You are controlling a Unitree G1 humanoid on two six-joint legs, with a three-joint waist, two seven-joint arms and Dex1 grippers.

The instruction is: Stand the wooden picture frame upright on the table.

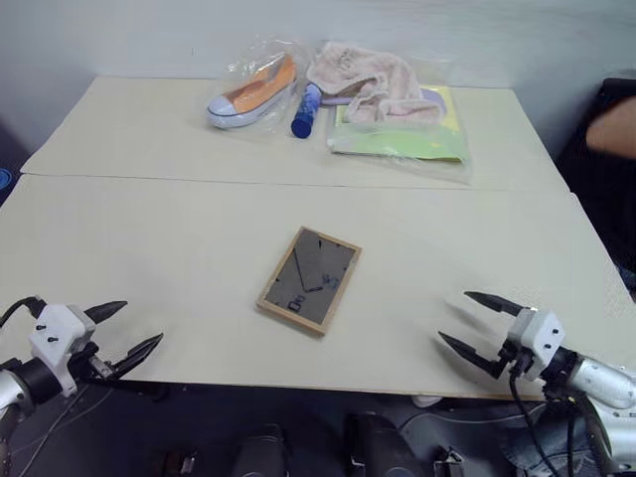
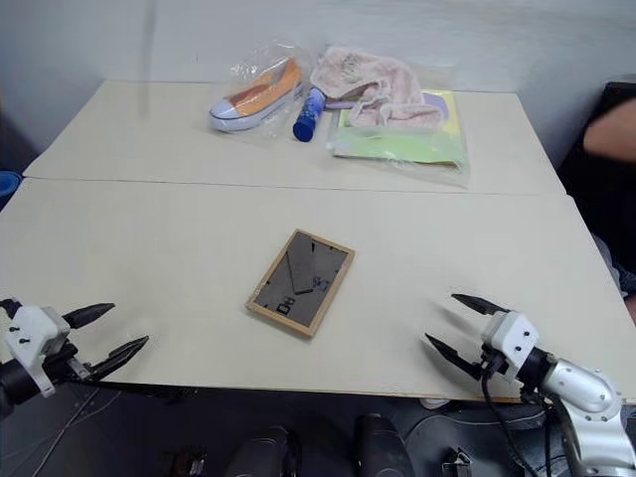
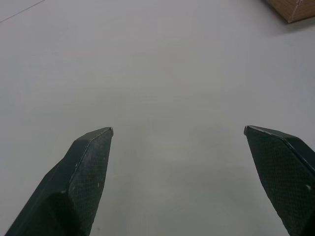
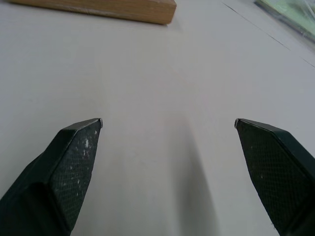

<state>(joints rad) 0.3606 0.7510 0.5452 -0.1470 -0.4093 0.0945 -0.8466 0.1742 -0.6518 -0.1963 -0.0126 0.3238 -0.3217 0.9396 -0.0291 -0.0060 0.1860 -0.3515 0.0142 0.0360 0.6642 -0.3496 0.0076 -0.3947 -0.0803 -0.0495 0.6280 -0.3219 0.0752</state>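
One wooden picture frame (image 1: pixel 309 279) lies flat on the table (image 1: pixel 179 248), dark grey back up, near the middle of the nearer slab and turned at a slant to the table's edges. Its fold-out stand lies folded flat against the back — the frame is not yet upright. A corner of its light wood rim shows in the left wrist view, and a long edge of it in the right wrist view; in both it is well apart from the fingers.

Both grippers hover at the near edge of the table, one to each side of the frame and well away from it. The left gripper (image 1: pixel 127 331) has its two black fingers spread wide with nothing between them, only bare tabletop ahead. The right gripper (image 1: pixel 479 321) is likewise spread wide and empty, pointing in toward the frame.

Across the seam (image 1: pixel 298 183), on the far slab, sits a group of bagged things: a white and orange shoe (image 1: pixel 251 93) in clear plastic, a blue bottle (image 1: pixel 306 110) just beside it, a pink cloth (image 1: pixel 368 84), and under that a yellow-green flat packet (image 1: pixel 402 141) in plastic. At the right edge — beyond the table — a person's arm (image 1: pixel 610 129) shows.
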